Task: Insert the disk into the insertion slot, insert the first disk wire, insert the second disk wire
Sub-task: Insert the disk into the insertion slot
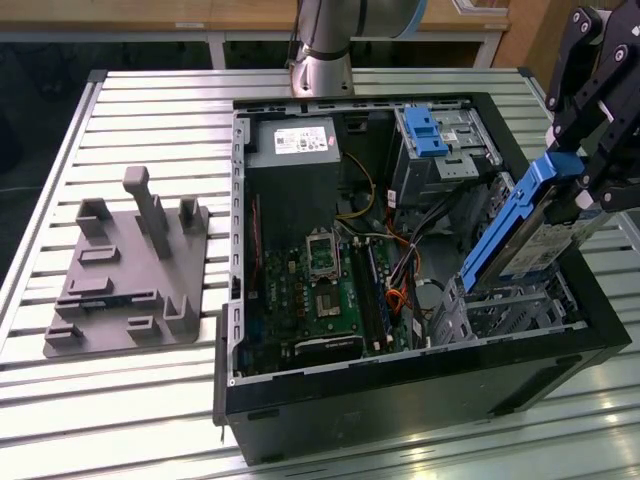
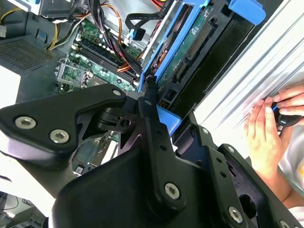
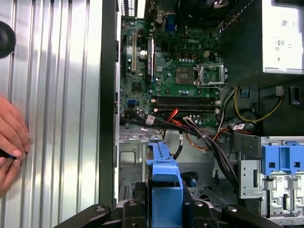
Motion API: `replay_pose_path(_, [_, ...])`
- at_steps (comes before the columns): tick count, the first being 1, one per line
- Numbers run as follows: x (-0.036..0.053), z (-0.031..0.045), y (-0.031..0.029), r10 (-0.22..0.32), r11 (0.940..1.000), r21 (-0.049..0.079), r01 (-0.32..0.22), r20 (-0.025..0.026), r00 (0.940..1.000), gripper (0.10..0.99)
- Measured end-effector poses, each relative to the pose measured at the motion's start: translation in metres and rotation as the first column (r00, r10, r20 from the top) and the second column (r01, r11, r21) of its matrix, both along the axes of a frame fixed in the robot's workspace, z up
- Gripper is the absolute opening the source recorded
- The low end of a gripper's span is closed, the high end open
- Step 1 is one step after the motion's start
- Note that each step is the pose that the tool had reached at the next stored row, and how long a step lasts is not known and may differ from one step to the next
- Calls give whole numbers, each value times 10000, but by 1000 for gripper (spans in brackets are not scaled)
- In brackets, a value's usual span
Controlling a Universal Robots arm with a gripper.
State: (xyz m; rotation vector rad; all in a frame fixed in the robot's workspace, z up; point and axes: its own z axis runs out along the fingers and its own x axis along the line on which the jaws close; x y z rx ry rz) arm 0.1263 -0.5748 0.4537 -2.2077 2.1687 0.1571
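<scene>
- Exterior view: open computer case (image 1: 400,400) lies on the slatted tabletop (image 1: 150,100). The pincer (image 1: 585,190) is over the case's edge at the exterior view's right, closed on the upper end of the disk (image 1: 520,235) (silver body, blue frame).
- The disk is tilted. Its upper end is out over the case wall and its lower end is down at the insertion slot (image 1: 505,310), the grey perforated cage in the near corner. It is not lying in the bay; I cannot tell whether it touches.
- A grey fixture plate (image 1: 130,270) sits on the tabletop, well apart at the exterior view's left. A blue latch (image 1: 425,130) sits on the taller cage at the far side, apart from the disk.
- Second wrist view: pincer (image 2: 164,118), jaws closed on either side of the blue frame. The disk (image 2: 190,47) runs away from the camera, circuit-board side and connector showing. The motherboard (image 2: 90,66) lies beyond.
- A person's hand (image 2: 263,130) rests on the tabletop (image 2: 247,71) outside the case.
- First wrist view: pincer (image 3: 164,216) clamped on the disk (image 3: 164,175), blue frame edge-on. Grey sheet metal of the insertion slot (image 3: 130,159) is just beside it.
- A cable bundle (image 3: 204,133) runs between the disk and the motherboard (image 3: 180,71).
- The hand (image 3: 12,137) is on the tabletop (image 3: 61,95). The blue latch (image 3: 280,159) is off to one side.
</scene>
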Motion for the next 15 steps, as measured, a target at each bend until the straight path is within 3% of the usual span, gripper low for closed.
replay_pose_path(15, [2, -40, 0, -2, 10000, 1, 2, 0, 10000, 365])
